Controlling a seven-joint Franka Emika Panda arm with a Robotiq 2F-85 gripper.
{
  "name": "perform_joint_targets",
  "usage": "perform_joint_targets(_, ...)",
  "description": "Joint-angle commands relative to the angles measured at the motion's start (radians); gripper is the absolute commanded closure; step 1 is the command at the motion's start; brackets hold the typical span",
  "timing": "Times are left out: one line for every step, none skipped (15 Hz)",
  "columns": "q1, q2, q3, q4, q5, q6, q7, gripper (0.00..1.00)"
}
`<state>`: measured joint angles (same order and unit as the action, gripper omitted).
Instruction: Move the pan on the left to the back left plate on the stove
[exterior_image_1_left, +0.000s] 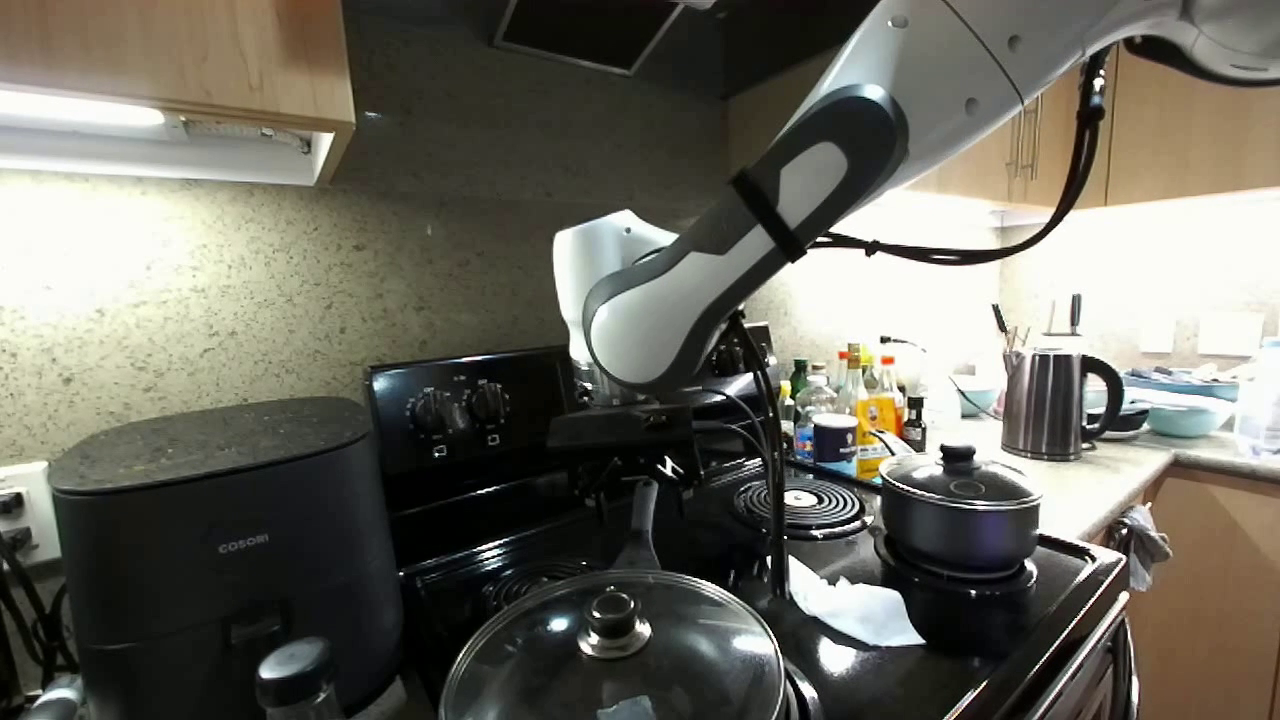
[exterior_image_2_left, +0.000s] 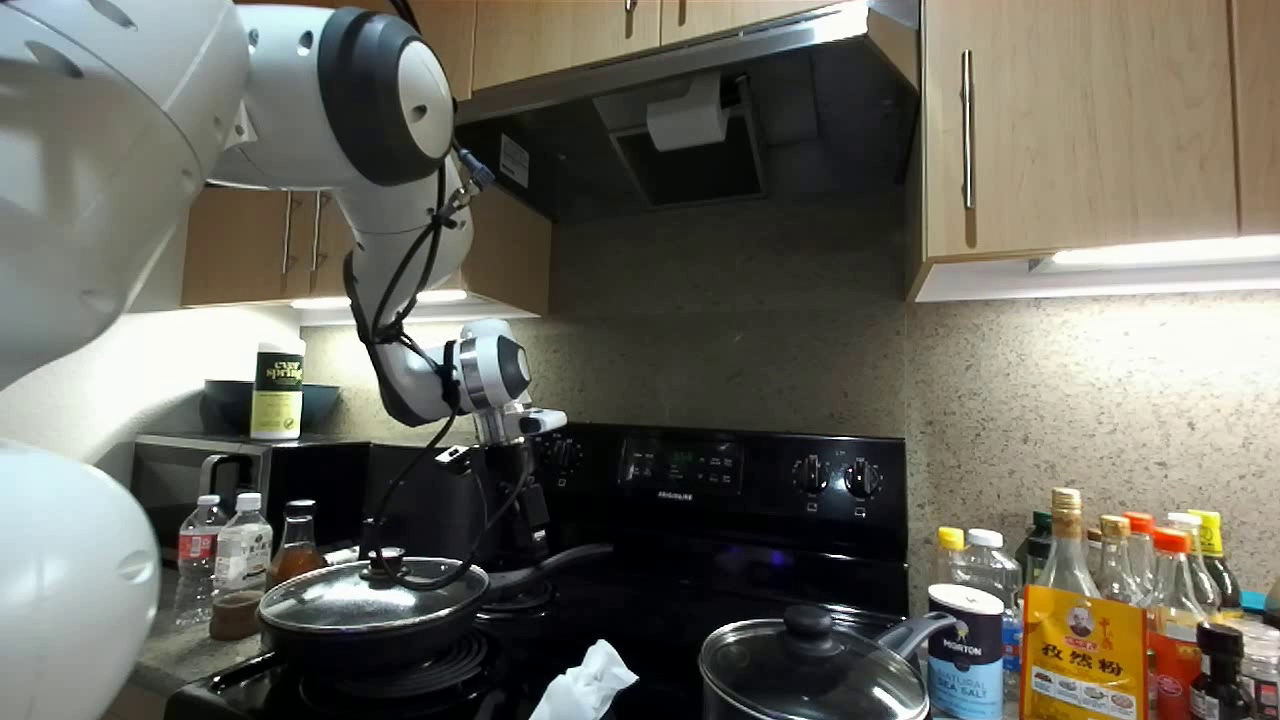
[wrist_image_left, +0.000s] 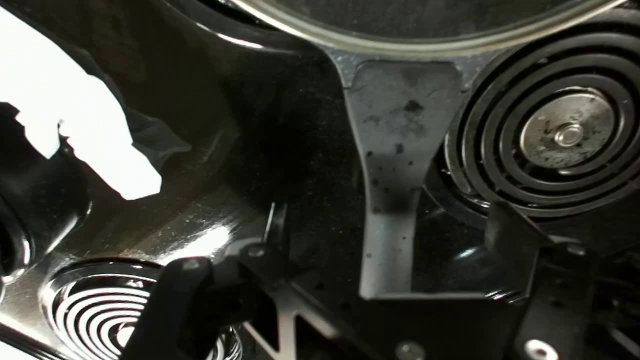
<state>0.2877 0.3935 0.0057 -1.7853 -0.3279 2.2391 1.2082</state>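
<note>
So, looks like grasp step: claw (wrist_image_left: 387, 220) apart, straddling the handle (wrist_image_left: 395, 135) of the near-left pan (exterior_image_2_left: 365, 622). Next I'd clamp, lift level, carry to far-left ring (wrist_image_left: 555, 127).

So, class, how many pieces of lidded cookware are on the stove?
2: the wide pan at the front left of the stove and the smaller pot at its front right, facing it. Both exterior views show both.

Angular black jaws carry silver screw heads (wrist_image_left: 410, 350), with a white mark (exterior_image_1_left: 669, 467) near them. Above the jaws, the glossy white arm (exterior_image_1_left: 950, 70) has rounded dark-grey joint rims (exterior_image_2_left: 352, 100), a black strap (exterior_image_1_left: 768, 215) and black cables (exterior_image_1_left: 1090, 115).
</note>
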Motion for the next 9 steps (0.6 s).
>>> perform_joint_targets(0.003, -0.013, -0.021, -0.018, -0.02, -0.046, 0.04, 0.0)
perform_joint_targets(-0.006, -0.002, -0.015, -0.016, -0.004, -0.042, 0.016, 0.0)
perform_joint_targets(-0.008, 0.005, -0.015, -0.014, -0.002, -0.037, 0.009, 0.0)
perform_joint_targets(-0.011, 0.019, -0.011, -0.008, 0.002, -0.03, -0.001, 0.0)
perform_joint_targets(-0.011, 0.029, -0.009, -0.003, 0.005, -0.026, -0.007, 0.0)
perform_joint_targets(-0.011, 0.043, -0.007, 0.003, 0.005, -0.022, -0.015, 0.0)
perform_joint_targets(-0.01, 0.055, -0.008, 0.008, 0.003, -0.022, -0.015, 0.0)
perform_joint_targets(-0.01, 0.068, -0.009, 0.013, 0.005, -0.025, -0.015, 0.0)
perform_joint_targets(-0.009, 0.077, -0.011, 0.017, 0.005, -0.023, -0.014, 0.0)
